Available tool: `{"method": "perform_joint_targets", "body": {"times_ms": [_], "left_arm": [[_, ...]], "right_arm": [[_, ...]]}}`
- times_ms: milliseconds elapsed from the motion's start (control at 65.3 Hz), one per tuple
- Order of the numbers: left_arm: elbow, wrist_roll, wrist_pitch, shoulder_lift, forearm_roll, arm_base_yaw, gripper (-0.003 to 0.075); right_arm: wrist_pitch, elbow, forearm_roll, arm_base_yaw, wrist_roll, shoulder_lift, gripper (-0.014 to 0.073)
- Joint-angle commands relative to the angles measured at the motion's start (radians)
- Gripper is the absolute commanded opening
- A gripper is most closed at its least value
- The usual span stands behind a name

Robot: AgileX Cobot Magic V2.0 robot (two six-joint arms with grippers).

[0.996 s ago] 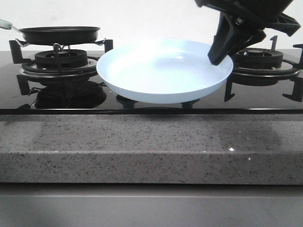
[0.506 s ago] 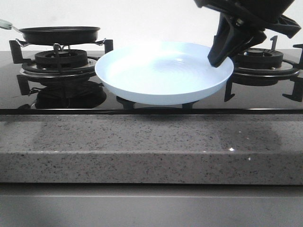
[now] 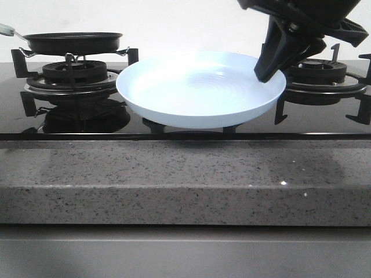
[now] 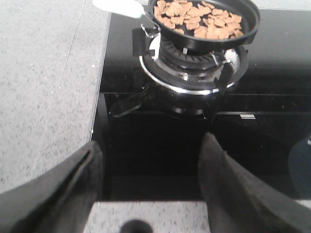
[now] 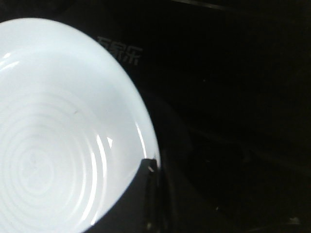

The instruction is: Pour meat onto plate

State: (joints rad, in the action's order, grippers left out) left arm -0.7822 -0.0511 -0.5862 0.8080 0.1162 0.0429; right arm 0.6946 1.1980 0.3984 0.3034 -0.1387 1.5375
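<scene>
- nearest the front camera, a speckled grey stone counter edge (image 3: 174,179) runs across the full width of the view.
- behind it lies a glossy black glass stovetop (image 3: 87,124) with black burner grates.
- the plate (image 3: 191,87), wide, shallow and pale light-blue, is over the middle of the stovetop, held up above the glass by the right gripper; it holds nothing.
- the right gripper (image 3: 268,69), black, reaches down from the upper right and pinches the plate's right rim. in the right wrist view one dark finger (image 5: 146,194) lies over the inside of the rim, with the plate (image 5: 58,136) bright white and ringed beside it, so this claw is closed on the plate.
- farther back on the left, a black frying pan (image 3: 72,40) with a pale handle rests on the left burner (image 3: 74,72).
- in the left wrist view the meat (image 4: 199,17), many small flat reddish-brown pieces, fills that frying pan (image 4: 204,29); none of it is on the plate.
- the left gripper (image 4: 150,189) hovers above the near edge of the stovetop, well apart from the pan. its two dark fingers (image 4: 228,189) stand wide apart with nothing between them.
- behind everything is a plain pale wall (image 3: 174,23).
</scene>
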Motion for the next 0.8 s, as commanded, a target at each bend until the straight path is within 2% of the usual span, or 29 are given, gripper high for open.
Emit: {"method": "perform_joint_targets", "body": {"times_ms": [0,169,291,383,536,613,689,781], "left_arm": [[-0.077,0.001,0.049,0.046,0.027,0.004,0.0438],[-0.181,0.001,0.024,0.188,0.108,-0.027,0.0439],[-0.243,-0.055,0.011,0.281,0.218,-0.11,0.0442],[-0.269,-0.167,0.009,0.343,0.39,-0.175,0.0454],[-0.297,-0.349,0.01,0.444,0.692,-0.271,0.052],[-0.313,-0.465,-0.006,0.509,0.91,-0.318,0.0535],[-0.332,-0.539,-0.032,0.563,1.053,-0.339,0.0535],[-0.362,-0.587,-0.048,0.623,1.151,-0.343,0.0535]], "right_arm": [[-0.027,0.026,0.015,-0.002,-0.011,-0.031,-0.0067],[-0.027,0.026,0.015,-0.002,-0.011,-0.031,-0.0067],[-0.027,0.026,0.015,-0.002,-0.011,-0.031,-0.0067],[-0.027,0.026,0.015,-0.002,-0.011,-0.031,-0.0067],[-0.027,0.026,0.015,-0.002,-0.011,-0.031,-0.0067],[-0.027,0.026,0.015,-0.002,-0.011,-0.031,-0.0067],[-0.027,0.026,0.015,-0.002,-0.011,-0.031,-0.0067],[-0.027,0.026,0.015,-0.002,-0.011,-0.031,-0.0067]]}}
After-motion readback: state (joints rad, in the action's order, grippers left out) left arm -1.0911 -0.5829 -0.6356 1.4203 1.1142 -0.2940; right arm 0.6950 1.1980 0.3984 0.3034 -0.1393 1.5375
